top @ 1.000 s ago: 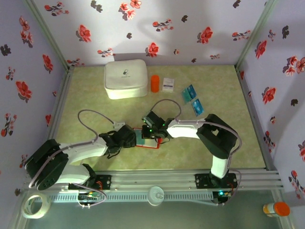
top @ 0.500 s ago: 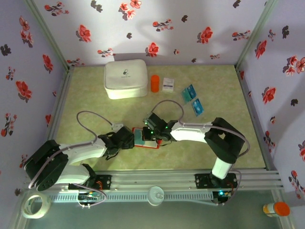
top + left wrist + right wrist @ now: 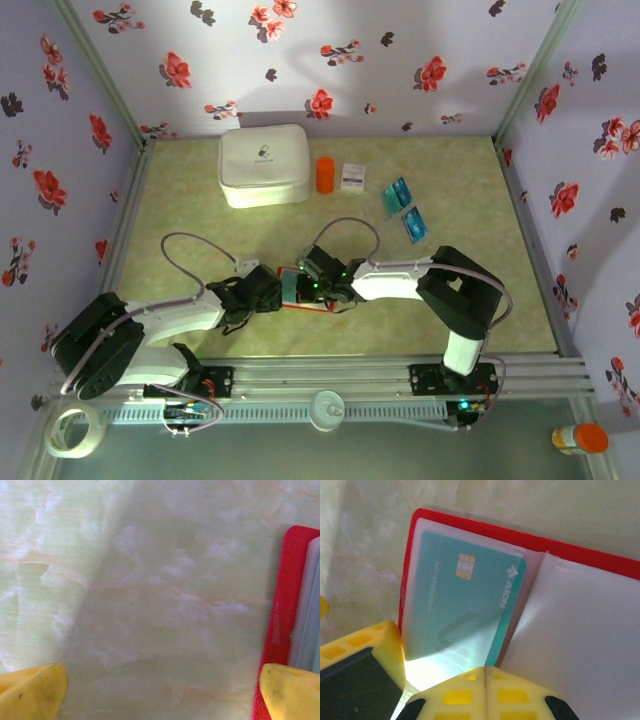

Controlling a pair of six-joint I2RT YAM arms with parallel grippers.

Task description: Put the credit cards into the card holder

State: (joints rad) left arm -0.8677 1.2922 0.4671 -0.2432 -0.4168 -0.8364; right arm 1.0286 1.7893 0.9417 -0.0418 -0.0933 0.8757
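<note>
Left claw (image 3: 160, 690), spread wide, has one tip on the wallet's (image 3: 470, 522) edge, mid-bench toward the near edge; best kept there. Right claw (image 3: 484, 680), closed and empty, should nudge the card (image 3: 460, 605) flat and fully into its pocket. Spare cards (image 3: 398, 195) lie toward the far right corner. A second ago the right claw sat slightly farther from the near edge.
</note>
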